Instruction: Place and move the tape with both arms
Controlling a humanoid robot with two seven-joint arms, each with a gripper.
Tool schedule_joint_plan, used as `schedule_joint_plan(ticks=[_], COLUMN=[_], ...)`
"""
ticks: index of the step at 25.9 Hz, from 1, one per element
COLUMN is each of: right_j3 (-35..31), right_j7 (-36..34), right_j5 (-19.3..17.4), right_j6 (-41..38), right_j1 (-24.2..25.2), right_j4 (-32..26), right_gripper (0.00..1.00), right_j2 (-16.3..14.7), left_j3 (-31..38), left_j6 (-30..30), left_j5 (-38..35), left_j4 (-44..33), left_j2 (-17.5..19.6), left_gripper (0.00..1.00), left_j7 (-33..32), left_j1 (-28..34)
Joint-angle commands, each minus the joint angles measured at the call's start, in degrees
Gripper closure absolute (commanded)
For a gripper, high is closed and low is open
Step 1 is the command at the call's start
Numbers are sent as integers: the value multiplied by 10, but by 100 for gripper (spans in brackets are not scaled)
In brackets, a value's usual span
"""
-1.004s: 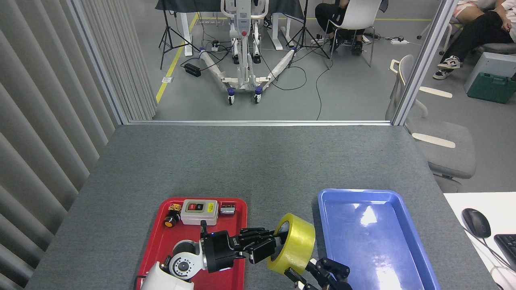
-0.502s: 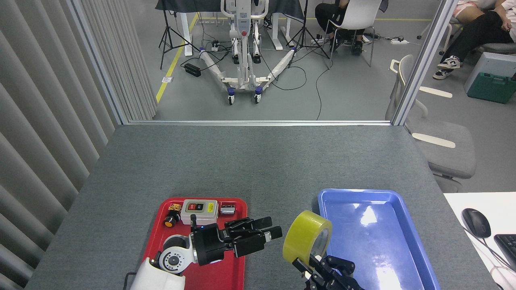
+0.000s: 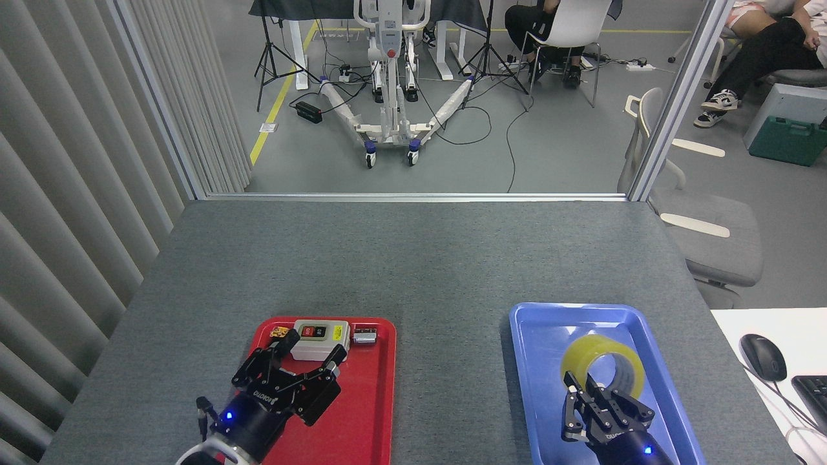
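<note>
The tape (image 3: 601, 343), a translucent yellow roll, is held above the blue tray (image 3: 546, 394), tilted so that its hole faces me. My right gripper (image 3: 604, 403) comes up from the bottom edge. Its black fingers (image 3: 571, 399) are closed on the near rim of the roll, one reaching into the hole. My left gripper (image 3: 300, 358) hovers over the red tray (image 3: 362, 407) at the lower left, fingers spread open and holding nothing. It is well apart from the tape.
A grey switch box (image 3: 320, 339) with red and black buttons, a small metal part (image 3: 365, 336) and a small yellow piece (image 3: 279, 332) lie at the red tray's far end. A mouse (image 3: 762, 356) and keyboard (image 3: 814, 394) sit on a white desk to the right.
The left gripper let go of the tape and drew back over the red tray. The right gripper carried the tape right and still holds it over the blue tray.
</note>
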Motion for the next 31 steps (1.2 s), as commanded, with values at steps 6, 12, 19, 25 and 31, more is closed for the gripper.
schedule_joint_plan(ticks=[6,12,19,25,31], right_j3=[-1,2,-2,-22,-22], right_j7=[154,147,59,-217,-239], right_j5=[-20,-16,-15,-15,-5], right_j6=[89,119,110,79,68], right_j1=[-19,-18,-14,-3,3], right_j4=[24,25,18,18,18], right_gripper=[85,0,0,0,0], right_j2=[-12,-7,-7,-1,1], left_j3=[-31,-25,15,30,37], left_j6=[205,199,196,148,127], left_j5=[-137,-123,-123,-123,-122], left_j4=[-35,-37,-31,-32,-27], left_j2=[7,25,26,22,25], left_gripper=[0,0,0,0,0], left_j7=[38,39,88,88,85], left_j1=[45,45,62,62,61])
